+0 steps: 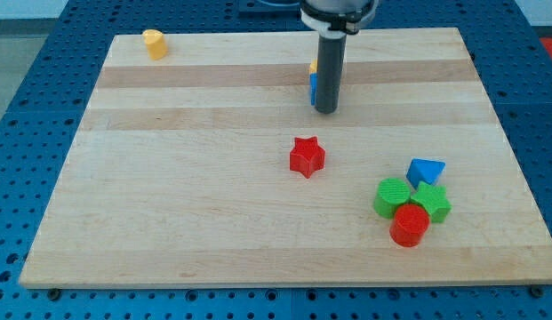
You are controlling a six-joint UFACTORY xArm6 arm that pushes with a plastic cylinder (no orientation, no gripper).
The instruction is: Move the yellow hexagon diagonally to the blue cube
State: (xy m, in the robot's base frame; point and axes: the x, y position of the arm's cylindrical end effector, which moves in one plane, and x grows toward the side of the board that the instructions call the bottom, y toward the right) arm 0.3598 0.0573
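My tip (326,111) rests on the board near the view's top centre. A blue block (314,90), probably the cube, is mostly hidden behind the rod and shows only at its left side, touching or very close to it. A small sliver of a yellow block (313,68) peeks out just above the blue one; its shape cannot be made out. Another yellow block (154,43), roughly heart-shaped, sits alone at the board's top left corner, far from my tip.
A red star (306,156) lies below my tip, near the middle. At the lower right is a cluster: a blue wedge-like block (425,170), two green blocks (392,196) (432,202) and a red cylinder (409,225). The wooden board (169,196) sits on a blue perforated table.
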